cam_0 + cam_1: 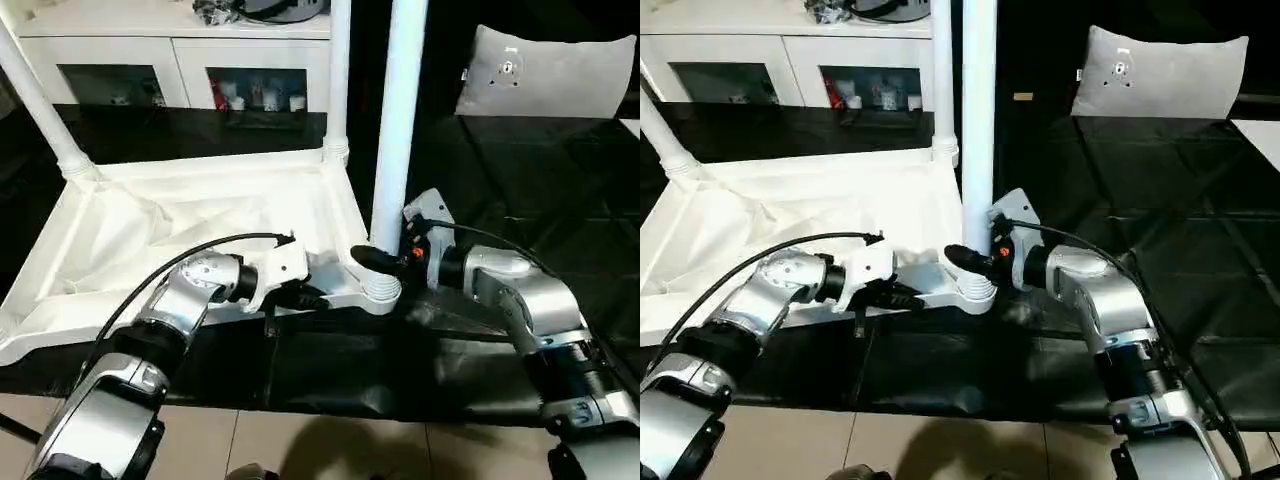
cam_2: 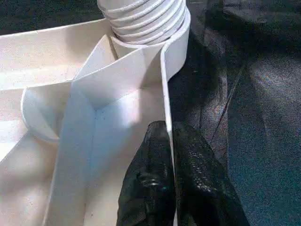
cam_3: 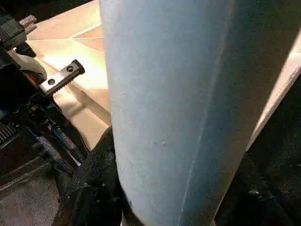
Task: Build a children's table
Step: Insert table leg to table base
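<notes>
Children's table top [image 1: 200,215] lies upside down on a black cloth-covered surface [image 1: 520,180], ribbed underside facing up so the corner sockets are open to take the legs. Three legs stand in sockets: one at the far left corner [image 1: 35,95], one at the far corner [image 1: 340,70], and the nearest leg [image 1: 398,120], rising from the near corner socket [image 1: 380,288], where its ridged foot sits in the collar. The left pincer [image 2: 170,155] is shut on the thin rim wall of the top just beside that socket, one black finger [image 2: 150,179] inside the wall and the other outside, which I judge pins the top down so it cannot slide or lift while the leg is worked. The right pincer [image 1: 385,258] is clamped around the nearest leg low down, close above the socket, with a finger on either side; a grip so near the joint would give good control for pushing or twisting the leg home. Whether the leg is fully seated cannot be told. A white cabinet [image 1: 170,60] stands behind.
</notes>
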